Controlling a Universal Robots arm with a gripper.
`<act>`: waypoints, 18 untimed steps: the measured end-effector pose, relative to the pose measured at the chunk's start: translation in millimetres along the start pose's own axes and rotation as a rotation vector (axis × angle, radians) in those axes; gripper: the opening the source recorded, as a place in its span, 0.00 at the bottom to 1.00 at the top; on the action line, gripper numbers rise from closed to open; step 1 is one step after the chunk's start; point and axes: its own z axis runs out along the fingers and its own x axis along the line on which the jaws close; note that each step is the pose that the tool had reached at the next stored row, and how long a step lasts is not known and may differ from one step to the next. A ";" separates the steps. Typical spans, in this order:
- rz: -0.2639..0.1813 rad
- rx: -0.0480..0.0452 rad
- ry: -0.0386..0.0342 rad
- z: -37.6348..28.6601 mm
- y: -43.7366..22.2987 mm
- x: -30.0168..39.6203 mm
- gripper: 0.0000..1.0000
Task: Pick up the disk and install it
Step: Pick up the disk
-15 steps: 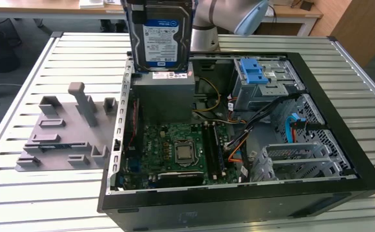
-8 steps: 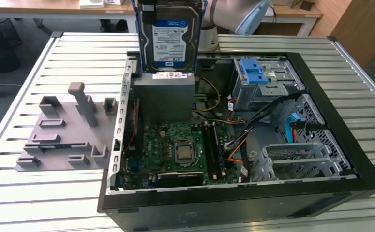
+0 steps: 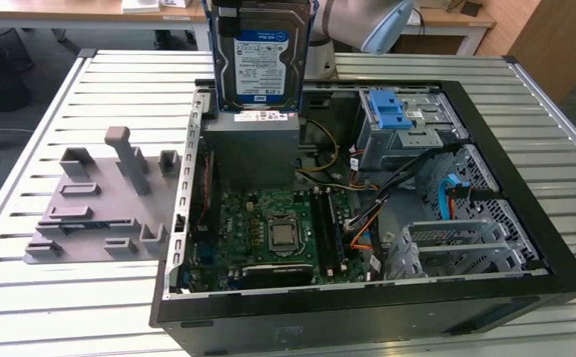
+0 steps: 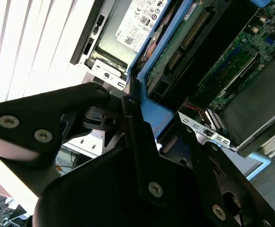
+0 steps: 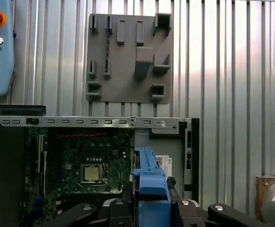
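One disk [image 3: 263,63], white-and-blue label showing, hangs upright above one open computer case [image 3: 367,320], its blue frame clamped in the pincer [image 5: 150,191], with one grey plate [image 3: 94,201] beside on the worktop [image 3: 119,297].

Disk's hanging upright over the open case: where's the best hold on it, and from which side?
Probably the top end of the disk, from above, fingers pinching across its thin dimension at the blue carrier frame. It stands upright, so this leaves the lower end free. The gripper looks shut there now.
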 end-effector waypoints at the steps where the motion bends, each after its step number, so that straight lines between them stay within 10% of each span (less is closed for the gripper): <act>1: 0.000 0.0000 0.0000 0.0 0.0 0.0 0.36; 9: -0.002 0.0073 0.0002 -0.1 0.2 2.4 0.36; 18: -0.003 0.0246 0.0002 -0.1 1.4 28.6 0.36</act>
